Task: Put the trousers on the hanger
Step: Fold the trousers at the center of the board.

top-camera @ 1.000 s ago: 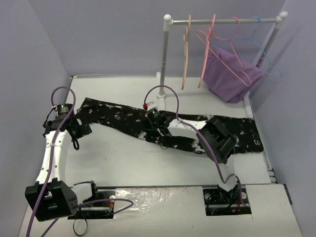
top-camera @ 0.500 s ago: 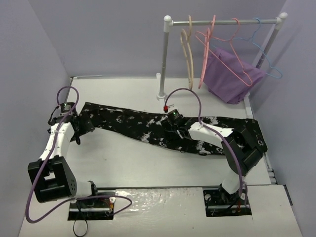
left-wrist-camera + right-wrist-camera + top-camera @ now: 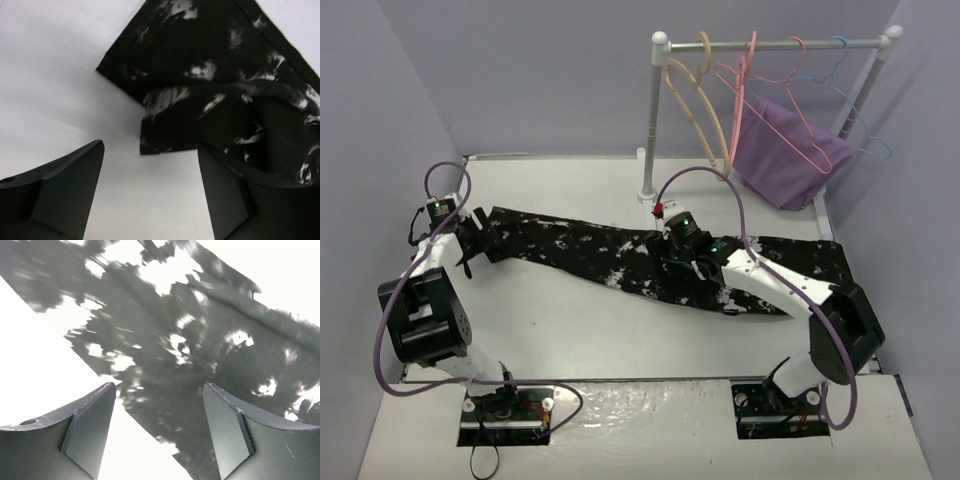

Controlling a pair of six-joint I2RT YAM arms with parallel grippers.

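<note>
One pair of trousers (image 3: 570, 245) flat on table (image 3: 570, 330), one beige hanger (image 3: 695, 95) plus three other hangers (image 3: 742, 95) on rail (image 3: 775, 43), left gripper (image 3: 150, 145) and right gripper (image 3: 159, 385) both gaping, empty

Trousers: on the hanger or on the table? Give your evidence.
On the table. The trousers lie stretched out on it; the hanger hangs bare on the rail.

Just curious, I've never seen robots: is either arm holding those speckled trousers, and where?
Nothing is held. The left tool and right tool are both open and empty by the trousers.
</note>
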